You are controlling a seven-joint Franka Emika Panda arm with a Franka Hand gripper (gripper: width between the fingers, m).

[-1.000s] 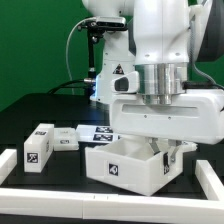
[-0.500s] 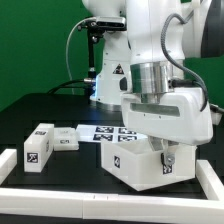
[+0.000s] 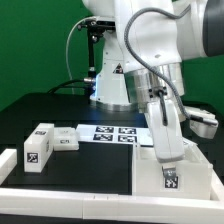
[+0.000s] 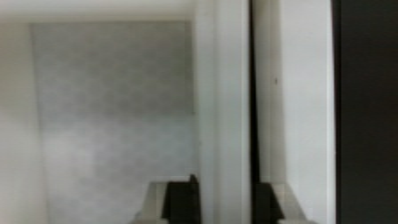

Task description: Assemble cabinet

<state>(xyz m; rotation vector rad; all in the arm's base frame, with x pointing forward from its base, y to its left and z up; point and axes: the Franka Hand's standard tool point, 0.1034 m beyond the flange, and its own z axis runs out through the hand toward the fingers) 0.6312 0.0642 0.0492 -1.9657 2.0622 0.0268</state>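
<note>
- The white robot arm's two-finger gripper is clenching on a thin wall of the large white plastic box-like cabinet: it is grasping it, not released.
- The cabinet is sitting directly under the gripper, on the black table top, and is reaching out to both sides of the gripper. It is lying close to the low white border rail along the near edge.
- The wrist view is showing the grip itself. The dark fingertips are pressing on a narrow white wall edge of the cabinet that is running between them. A broad pale panel is lying on one side of that wall and a dark gap on the other.
- Only the exterior view is showing the surroundings:
  - A small white rectangular block and a second small white block are lying side by side, well apart from the gripper toward the exterior view's left.
  - The thin flat white marker board is lying between those blocks and the gripper, farther back on the table.
- Labels:
  - A square black-and-white marker tag is showing on the cabinet face just below the gripper.
  - Similar tags are showing on the blocks and the marker board.
  - All are carrying patterns only, too small to read as writing.
</note>
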